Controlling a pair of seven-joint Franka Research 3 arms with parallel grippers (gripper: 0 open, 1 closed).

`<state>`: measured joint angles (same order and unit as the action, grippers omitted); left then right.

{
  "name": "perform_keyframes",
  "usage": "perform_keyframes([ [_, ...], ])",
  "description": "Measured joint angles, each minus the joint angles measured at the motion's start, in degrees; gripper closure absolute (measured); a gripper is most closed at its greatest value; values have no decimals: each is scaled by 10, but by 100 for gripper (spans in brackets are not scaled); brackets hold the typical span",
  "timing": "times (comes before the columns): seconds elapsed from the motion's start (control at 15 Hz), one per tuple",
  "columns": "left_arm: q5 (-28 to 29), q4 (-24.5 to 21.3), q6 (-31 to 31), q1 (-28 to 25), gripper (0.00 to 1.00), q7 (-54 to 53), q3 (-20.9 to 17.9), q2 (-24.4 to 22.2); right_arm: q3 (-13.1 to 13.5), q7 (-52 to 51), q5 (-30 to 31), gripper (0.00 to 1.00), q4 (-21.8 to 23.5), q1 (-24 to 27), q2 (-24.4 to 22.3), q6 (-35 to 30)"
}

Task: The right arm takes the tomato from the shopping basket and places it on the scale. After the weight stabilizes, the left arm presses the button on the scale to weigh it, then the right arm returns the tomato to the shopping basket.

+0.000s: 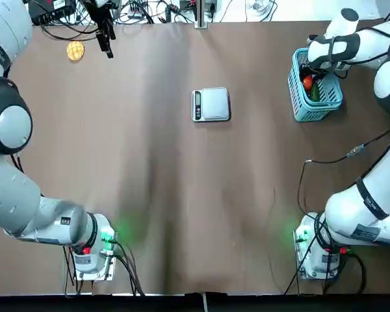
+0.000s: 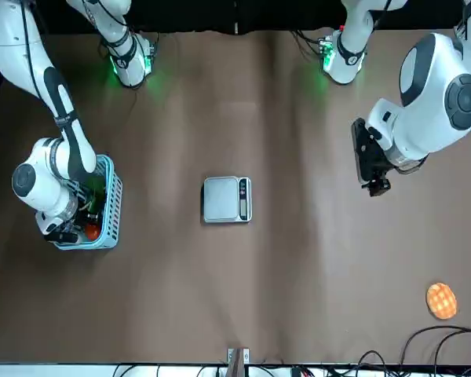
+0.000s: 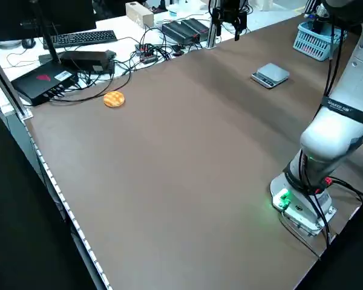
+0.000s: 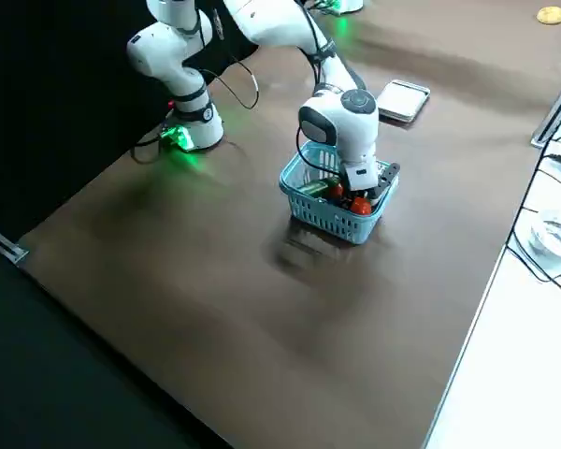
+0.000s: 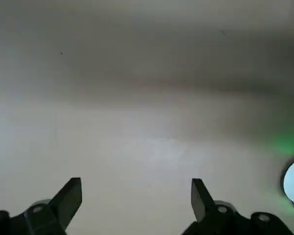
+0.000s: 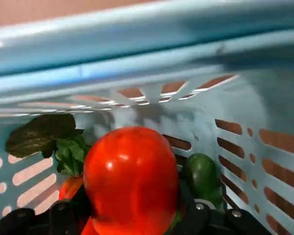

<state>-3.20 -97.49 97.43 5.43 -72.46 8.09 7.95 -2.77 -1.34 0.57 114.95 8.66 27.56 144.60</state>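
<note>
I see right gripper (image 6: 132, 220) down in shopping basket (image 1: 303, 107), jaws clamped on tomato (image 6: 131, 178). Left gripper (image 5: 136, 196) jaws wide, far from scale (image 1: 211, 104).

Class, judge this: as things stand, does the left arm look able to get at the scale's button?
Probably yes: the scale sits bare in open mid-table, button strip unobstructed. The left end effector hangs at the far edge, nothing between them.

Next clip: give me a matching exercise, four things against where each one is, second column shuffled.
Things:
1. tomato
2. scale
3. left gripper
4. yellow-orange disc

Places:
A. mid-table, nothing on its plate
B. far left corner of the table, lying flat
C. inside the shopping basket, at the right gripper
D. up over the table's far left, beside the disc

Pairs: 1-C, 2-A, 3-D, 4-B
</note>
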Motion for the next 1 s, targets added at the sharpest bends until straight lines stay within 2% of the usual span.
perform_keyframes([
  [0.27, -1, 1, 1, 0, 2, 0, 2, 1, -2, 0, 0, 29, -8, 0, -5, -38],
  [0.53, -1, 1, 1, 0, 2, 0, 3, 1, -2, -1, 0, 29, -18, 0, -63, -116],
  [1.0, -1, 1, 1, 0, 6, -3, 12, 1, -9, -7, 0, 29, -19, -3, -170, -208],
])
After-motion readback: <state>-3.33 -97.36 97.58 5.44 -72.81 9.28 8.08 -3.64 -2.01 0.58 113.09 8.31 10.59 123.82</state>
